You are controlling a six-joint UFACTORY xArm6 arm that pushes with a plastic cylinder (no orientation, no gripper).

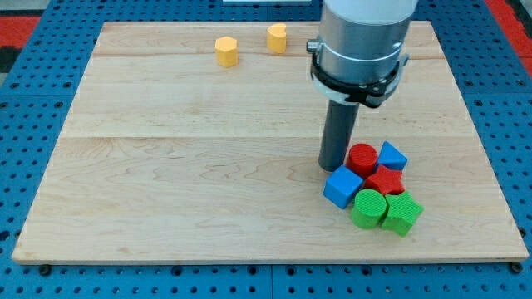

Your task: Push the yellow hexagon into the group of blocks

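A yellow hexagon sits near the view's top, left of centre. A second yellow block, heart-like in shape, lies just to its right. A group of blocks sits at the lower right: a red cylinder, a blue block, a red block, a blue cube, a green cylinder and a green star. My tip rests on the board at the group's upper left, touching or nearly touching the red cylinder and blue cube. It is far from the yellow hexagon.
The wooden board lies on a blue perforated table. The arm's large grey body hangs over the board's upper right and hides part of the top edge.
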